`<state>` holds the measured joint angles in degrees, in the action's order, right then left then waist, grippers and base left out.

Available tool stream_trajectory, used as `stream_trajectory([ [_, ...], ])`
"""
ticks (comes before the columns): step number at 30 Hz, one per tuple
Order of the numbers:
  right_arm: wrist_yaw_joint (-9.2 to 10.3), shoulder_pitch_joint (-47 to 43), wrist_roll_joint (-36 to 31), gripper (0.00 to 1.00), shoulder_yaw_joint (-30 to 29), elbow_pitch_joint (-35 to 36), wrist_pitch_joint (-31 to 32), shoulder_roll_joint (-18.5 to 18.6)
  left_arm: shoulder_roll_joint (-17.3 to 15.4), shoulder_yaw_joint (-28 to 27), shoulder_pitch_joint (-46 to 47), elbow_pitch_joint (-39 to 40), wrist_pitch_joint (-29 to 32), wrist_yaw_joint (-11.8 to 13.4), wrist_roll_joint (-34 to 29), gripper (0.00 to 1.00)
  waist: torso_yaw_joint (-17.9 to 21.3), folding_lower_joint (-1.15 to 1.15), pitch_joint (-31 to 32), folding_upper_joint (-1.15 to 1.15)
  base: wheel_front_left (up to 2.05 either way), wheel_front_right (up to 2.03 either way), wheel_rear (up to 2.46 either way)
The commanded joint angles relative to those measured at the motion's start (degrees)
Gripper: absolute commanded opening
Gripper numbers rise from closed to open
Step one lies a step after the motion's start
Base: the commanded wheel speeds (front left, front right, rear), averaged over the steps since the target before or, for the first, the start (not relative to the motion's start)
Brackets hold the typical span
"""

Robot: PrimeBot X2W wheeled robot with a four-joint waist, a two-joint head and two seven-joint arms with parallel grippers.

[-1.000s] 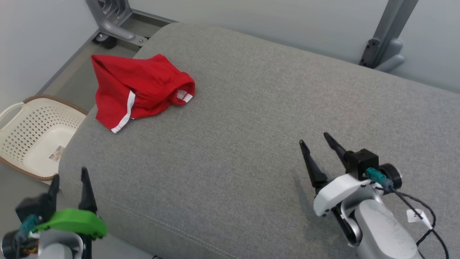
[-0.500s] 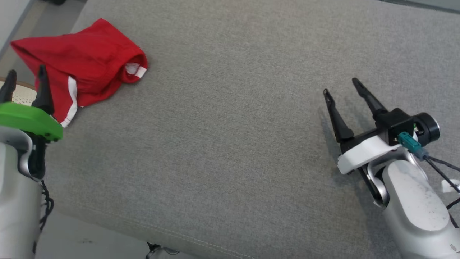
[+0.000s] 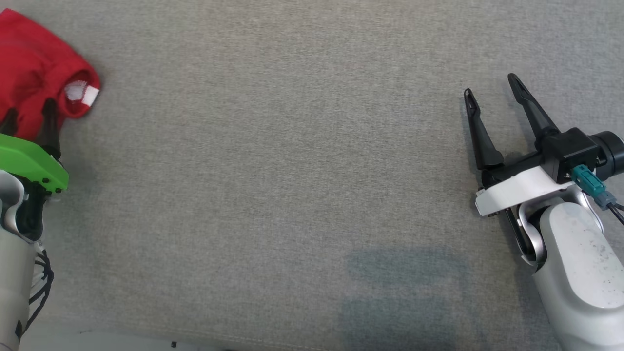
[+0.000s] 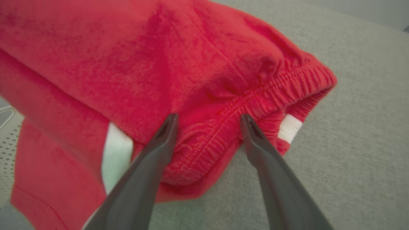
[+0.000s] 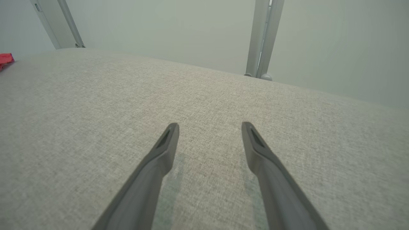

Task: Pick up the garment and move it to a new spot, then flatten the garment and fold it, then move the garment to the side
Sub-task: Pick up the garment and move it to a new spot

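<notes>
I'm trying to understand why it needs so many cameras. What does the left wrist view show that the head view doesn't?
Left wrist view: the fine gathers of the elastic waistband on the red garment, with the open left gripper poised at them. Head view: the right gripper, open, over the grey cushion, far from the garment. Both: red garment, left gripper, grey cushion.

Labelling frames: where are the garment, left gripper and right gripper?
garment (image 4: pixel 198 64), left wrist view, red body fabric.
left gripper (image 4: pixel 208 117), left wrist view, between its fingertips.
right gripper (image 3: pixel 491 84), head view, between its fingertips.
</notes>
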<state>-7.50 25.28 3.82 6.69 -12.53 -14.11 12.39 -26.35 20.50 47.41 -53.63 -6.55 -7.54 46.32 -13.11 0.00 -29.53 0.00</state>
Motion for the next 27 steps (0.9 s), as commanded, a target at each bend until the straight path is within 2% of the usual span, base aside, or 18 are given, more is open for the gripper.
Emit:
stream_trajectory([
  [1, 0.03, -0.42, -0.29, 1.00, -0.15, 0.21, 0.10, -0.22, -0.41, 0.50, 1.75, -1.66, 0.21, 0.12, 0.85, 1.00, 2.84, 0.00, -2.05, 0.00, 0.00, 0.00, 0.00],
  [2, 0.03, -0.45, -0.34, 1.00, -0.38, 0.18, 0.08, -0.31, -0.52, 1.15, 2.08, -2.06, -0.02, 0.12, 1.27, 0.58, 3.06, 0.00, -2.05, 0.00, 0.00, 0.00, 0.00],
  [3, 0.03, -0.45, -0.22, 1.00, -0.61, 0.12, 0.03, -0.43, -0.67, 1.69, 2.47, -2.29, -0.78, 0.12, 1.55, 0.00, 3.23, 0.00, -2.00, 0.00, 0.00, 0.00, 0.00],
  [9, 0.03, -1.14, 0.53, 1.00, -1.47, -1.73, -0.48, -2.00, -2.80, 7.25, 3.99, 0.32, -5.25, 0.11, 2.17, 0.00, 3.72, 0.00, -0.08, 0.00, 0.00, 0.00, 0.00],
  [17, 0.03, -1.32, 1.98, 1.00, -1.60, -5.43, -1.04, -5.05, -6.17, 15.80, 6.72, 8.29, -7.43, 0.11, 3.59, 0.00, 5.63, 0.00, 3.96, 0.00, 0.00, 0.00, 0.00],
  [24, 0.03, -2.62, 3.31, 1.00, -2.53, -5.90, -1.10, -7.48, -4.97, 29.51, 10.44, 24.21, -3.75, 0.11, 5.86, 0.00, 9.75, 0.00, 8.16, 0.00, 0.00, 0.00, 0.00],
  [25, 0.03, -2.62, 3.31, 1.00, -2.53, -5.90, -1.10, -7.48, -4.97, 29.51, 10.44, 24.21, -3.75, 0.11, 5.86, 0.00, 9.75, 0.00, 8.16, 0.00, 0.00, 0.00, 0.00],
  [27, 0.03, -3.01, 3.74, 1.00, -2.78, -5.86, -1.10, -8.01, -4.16, 33.75, 11.25, 28.64, -2.02, 0.11, 7.17, 0.00, 11.58, 0.00, 9.04, 0.00, 0.00, 0.00, 0.00],
])
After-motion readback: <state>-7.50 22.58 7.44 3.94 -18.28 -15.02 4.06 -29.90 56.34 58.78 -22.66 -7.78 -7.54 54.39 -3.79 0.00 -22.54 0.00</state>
